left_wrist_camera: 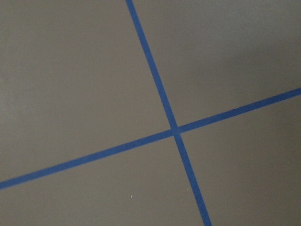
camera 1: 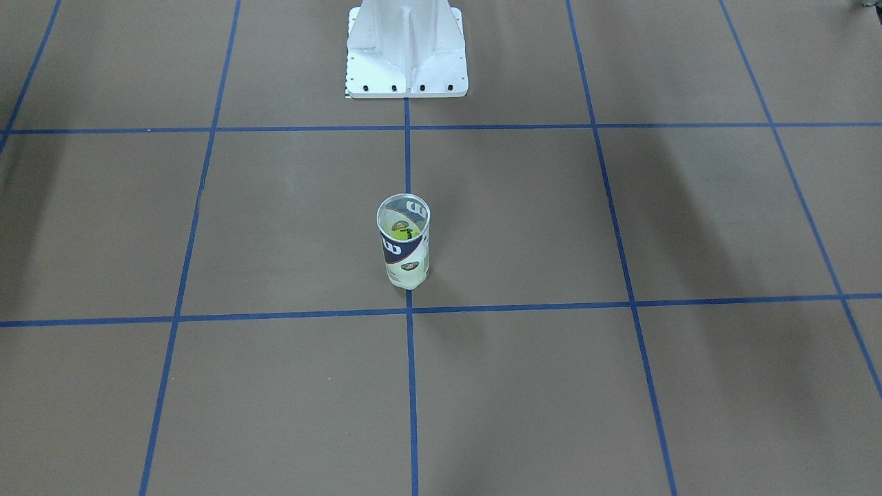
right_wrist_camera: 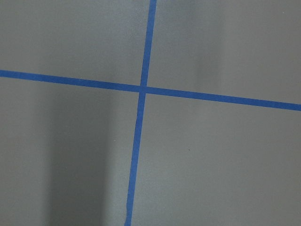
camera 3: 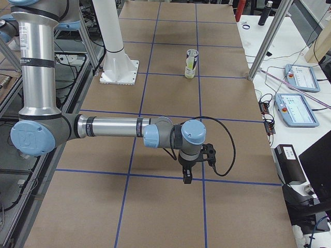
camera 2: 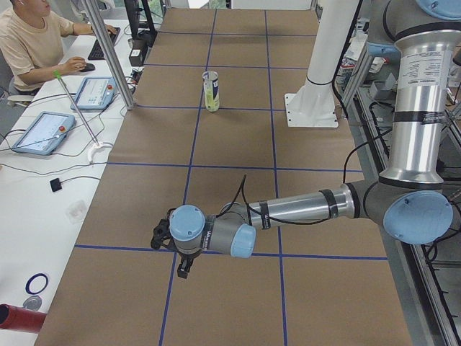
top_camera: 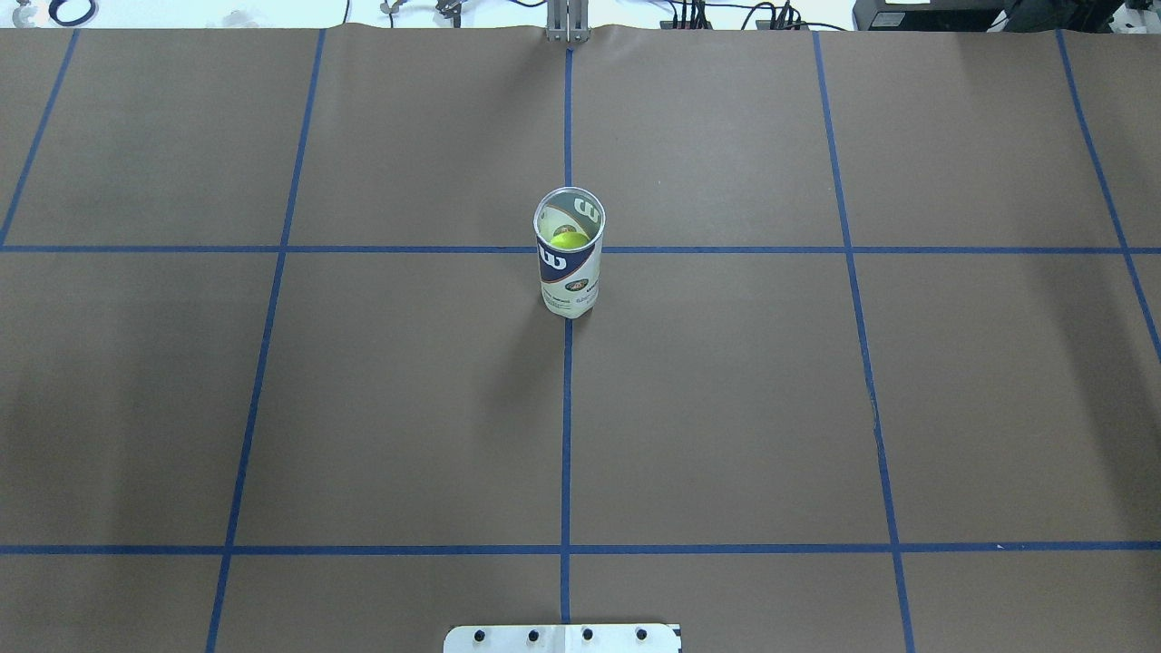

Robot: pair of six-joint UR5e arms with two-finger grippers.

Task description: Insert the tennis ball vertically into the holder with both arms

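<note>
One yellow tennis ball (top_camera: pixel 570 240) sits inside the holder (top_camera: pixel 570 272), a clear can upright on a blue tape line (top_camera: pixel 566 408) at the middle of the table (top_camera: pixel 726 408). The left gripper (camera 2: pixel 181 269) and right gripper (camera 3: pixel 185 179) hang well apart from it, near the table's ends; whether their fingers are apart or together cannot be told. Insertion looks done, so any arm motion should steer wide of the easily tipped can.
</note>
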